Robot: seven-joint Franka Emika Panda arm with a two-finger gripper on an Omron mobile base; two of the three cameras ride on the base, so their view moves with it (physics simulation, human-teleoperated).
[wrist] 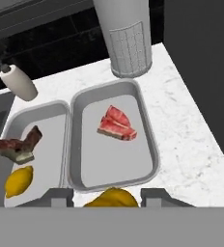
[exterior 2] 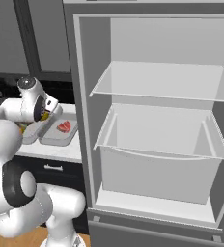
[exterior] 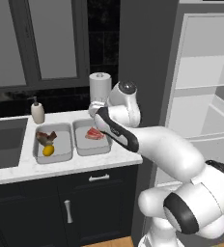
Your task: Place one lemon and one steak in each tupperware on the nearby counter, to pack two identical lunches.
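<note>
The gripper (wrist: 113, 202) pinches a firm, rounded, slippery-looking lemon (wrist: 113, 198) across its middle, at six o'clock of the right tupperware (wrist: 150, 140).

Even, flat rendered light; sharp throughout, no blur.

Soft diffuse light shows no clear source. The white counter (exterior: 85, 161) and open fridge (exterior 2: 152, 125) read bright, while the cabinets (exterior: 61, 207) and backsplash (wrist: 61, 46) stay dim. Shadows are faint, just soft shading inside the tupperware (wrist: 111, 140). A gentle sheen marks the arm (exterior: 167, 149). Edges look undistorted.
</note>
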